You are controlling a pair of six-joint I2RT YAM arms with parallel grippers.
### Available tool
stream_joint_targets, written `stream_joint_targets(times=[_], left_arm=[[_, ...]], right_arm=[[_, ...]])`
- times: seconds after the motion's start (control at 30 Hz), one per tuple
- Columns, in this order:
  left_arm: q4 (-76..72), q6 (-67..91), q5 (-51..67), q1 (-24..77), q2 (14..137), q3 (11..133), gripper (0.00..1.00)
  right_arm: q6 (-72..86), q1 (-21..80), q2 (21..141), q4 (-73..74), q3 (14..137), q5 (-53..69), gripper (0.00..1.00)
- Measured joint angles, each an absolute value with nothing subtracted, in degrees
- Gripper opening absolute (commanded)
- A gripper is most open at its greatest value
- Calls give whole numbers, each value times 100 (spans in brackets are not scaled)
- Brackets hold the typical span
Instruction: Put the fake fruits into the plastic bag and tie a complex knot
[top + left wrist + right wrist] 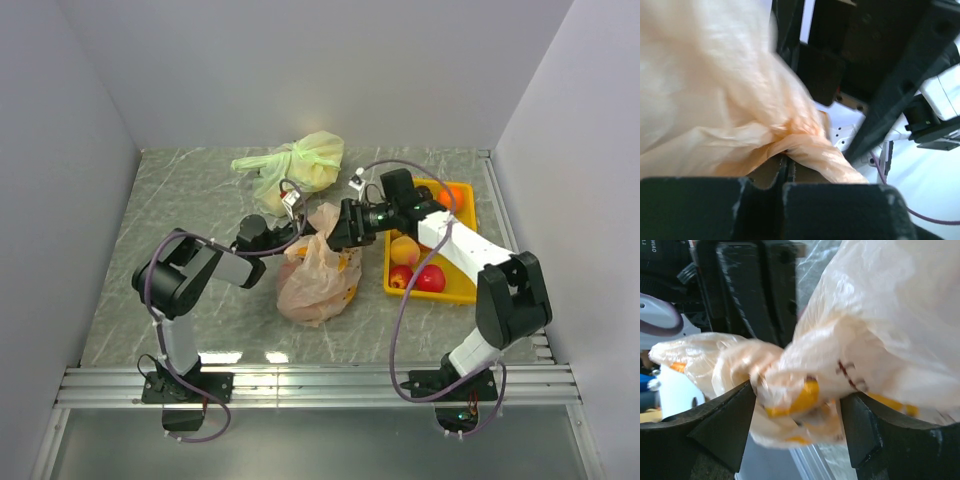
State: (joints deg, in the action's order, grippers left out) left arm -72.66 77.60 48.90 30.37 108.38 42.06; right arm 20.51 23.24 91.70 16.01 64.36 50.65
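Overhead, I have the plastic bag (318, 275) lying on the tabletop (180, 200) roughly midway between the two arms, with some of the fake fruits (348, 272) inside it. Just to its right sits the tray (432, 296). More of the fruits lie in the tray, at its near end and in its far corner, and the right arm reaches across above its middle. Behind the plastic bag, toward the back wall and apart from it, a second, knotted bag (298, 165) rests on the tabletop. The left gripper (290, 212) meets the plastic bag's top from the left and the right gripper (335, 228) meets it from the right. On the wrist views, a twisted strip of the bag sits in the left gripper, and the gathered neck lies between the right gripper's spread fingers.
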Motion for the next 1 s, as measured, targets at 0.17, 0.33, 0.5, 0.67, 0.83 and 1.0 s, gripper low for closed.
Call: stream_joint_targets(times=[0.17, 0.33, 0.5, 0.67, 0.83, 1.0], left_arm=[[-7354, 7529, 4829, 3030, 10475, 4158, 0], [-7371, 7463, 4818, 3039, 10460, 4145, 0], [-7319, 7439, 4772, 3074, 10473, 4145, 0], [-7275, 7411, 4703, 3035, 10484, 4110, 0], [-7238, 7236, 4840, 2838, 10195, 3787, 0], [-7100, 6932, 4993, 2523, 9736, 3424, 0]], right_arm=[[1420, 2069, 8807, 2571, 6790, 5113, 73], [1339, 2093, 8901, 2886, 6781, 5284, 73], [1850, 2198, 9443, 2469, 6694, 5745, 71], [2980, 2574, 9872, 1131, 6571, 6440, 71], [4292, 2976, 10280, -760, 6549, 6799, 71], [5214, 3216, 10637, -2069, 6560, 6967, 69]])
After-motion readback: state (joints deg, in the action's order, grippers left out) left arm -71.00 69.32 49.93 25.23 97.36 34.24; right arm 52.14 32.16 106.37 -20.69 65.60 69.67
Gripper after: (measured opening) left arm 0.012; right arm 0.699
